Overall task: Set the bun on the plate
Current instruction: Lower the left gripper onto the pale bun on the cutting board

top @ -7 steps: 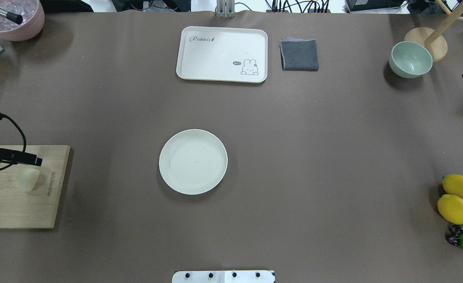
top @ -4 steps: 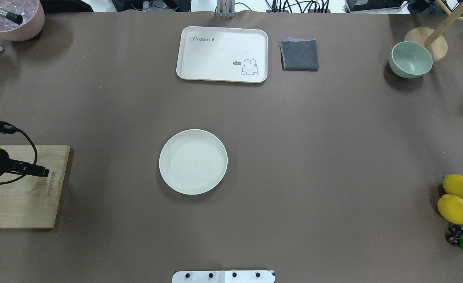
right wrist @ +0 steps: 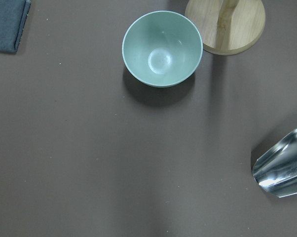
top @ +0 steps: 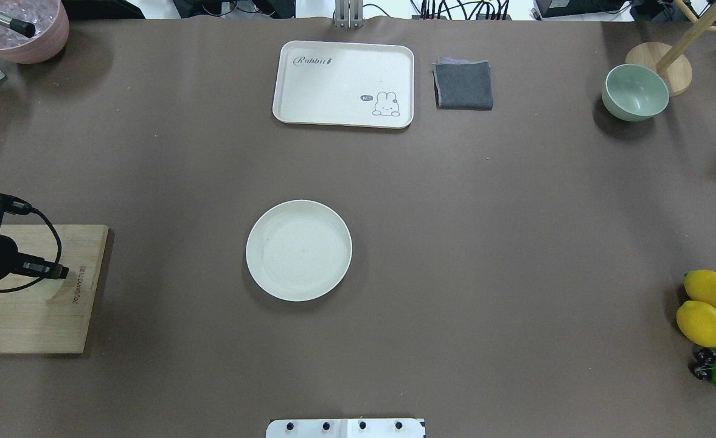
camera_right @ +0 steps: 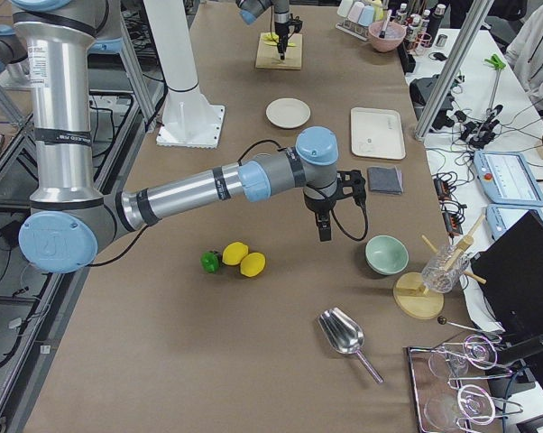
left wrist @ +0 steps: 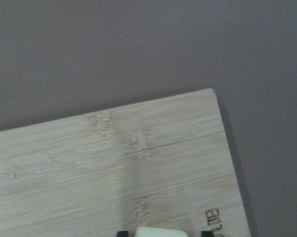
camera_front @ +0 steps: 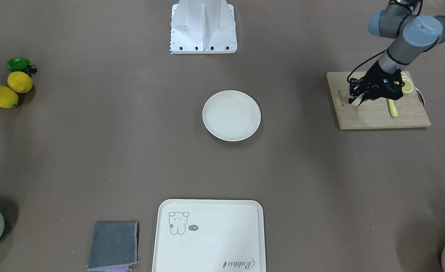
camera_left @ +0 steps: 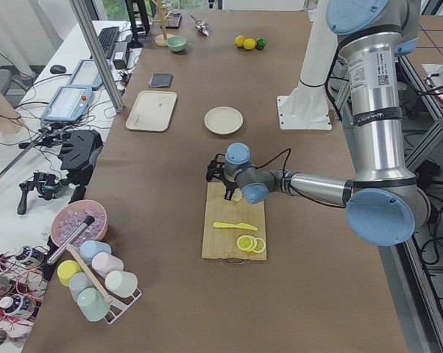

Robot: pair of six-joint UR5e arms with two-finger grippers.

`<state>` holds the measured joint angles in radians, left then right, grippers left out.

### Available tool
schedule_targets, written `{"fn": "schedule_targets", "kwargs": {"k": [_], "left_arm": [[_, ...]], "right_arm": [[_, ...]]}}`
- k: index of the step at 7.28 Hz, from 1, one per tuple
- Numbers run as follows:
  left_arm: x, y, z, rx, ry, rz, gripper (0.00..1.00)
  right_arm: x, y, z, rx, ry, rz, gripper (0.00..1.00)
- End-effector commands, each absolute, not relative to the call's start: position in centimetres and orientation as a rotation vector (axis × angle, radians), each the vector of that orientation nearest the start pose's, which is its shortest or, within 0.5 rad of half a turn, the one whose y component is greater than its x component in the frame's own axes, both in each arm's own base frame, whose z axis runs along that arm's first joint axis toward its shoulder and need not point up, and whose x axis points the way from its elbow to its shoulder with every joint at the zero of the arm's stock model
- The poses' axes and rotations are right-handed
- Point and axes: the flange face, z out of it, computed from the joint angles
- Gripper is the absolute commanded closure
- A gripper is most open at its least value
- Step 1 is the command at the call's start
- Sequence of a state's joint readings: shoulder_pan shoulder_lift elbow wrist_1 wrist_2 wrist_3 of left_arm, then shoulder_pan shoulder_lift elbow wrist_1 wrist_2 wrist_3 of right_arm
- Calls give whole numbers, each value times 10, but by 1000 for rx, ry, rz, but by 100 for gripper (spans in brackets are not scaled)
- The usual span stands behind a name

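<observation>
- Table (top: pixel 516 243): brown mat.
- Right gripper (camera_right: pixel 324 233): hangs over the table's far right, to one side of a green bowl (top: pixel 635 92). It only shows in the side view, so I can't tell whether the jaws are spread or closed.
- Left gripper (camera_front: pixel 355 99): pointing down at the board (top: pixel 29 322) on the table's left edge. Jaws spread, one either side of the bun. The wrist view shows small gaps, so it isn't clamped.
- Tray (top: pixel 342 85): far side, centre.
- Plate (top: pixel 298 250): mid-table, well right of the board.
- Bun (left wrist: pixel 161 232): sitting on the board near its right edge, between the left fingers, well apart from the plate.
</observation>
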<state>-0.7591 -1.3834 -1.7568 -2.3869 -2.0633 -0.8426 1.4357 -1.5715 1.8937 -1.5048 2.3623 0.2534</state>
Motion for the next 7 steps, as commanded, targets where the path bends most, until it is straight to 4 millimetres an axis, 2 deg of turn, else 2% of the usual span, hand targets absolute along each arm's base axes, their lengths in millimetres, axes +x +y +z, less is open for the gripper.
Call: {"fn": "schedule_targets", "kwargs": {"k": [1, 3, 4, 5, 6, 7], "left_arm": [[261, -371, 560, 205, 918, 173, 93], [237, -383, 528, 183, 1023, 169, 93], [238, -394, 504, 201, 1067, 167, 93], [253, -411, 476, 223, 1106, 157, 93], [279, -432, 434, 188, 1173, 59, 93], [313, -448, 399, 166, 1223, 22, 93]], "right_arm": [[-4, -496, 489, 212, -837, -43, 0], [-5, -497, 490, 210, -837, -43, 0], [-4, -497, 489, 212, -837, -43, 0], [-5, -497, 492, 206, -837, -42, 0], [-4, -496, 493, 205, -836, -40, 0], [-4, -495, 496, 200, -837, -38, 0]]}}
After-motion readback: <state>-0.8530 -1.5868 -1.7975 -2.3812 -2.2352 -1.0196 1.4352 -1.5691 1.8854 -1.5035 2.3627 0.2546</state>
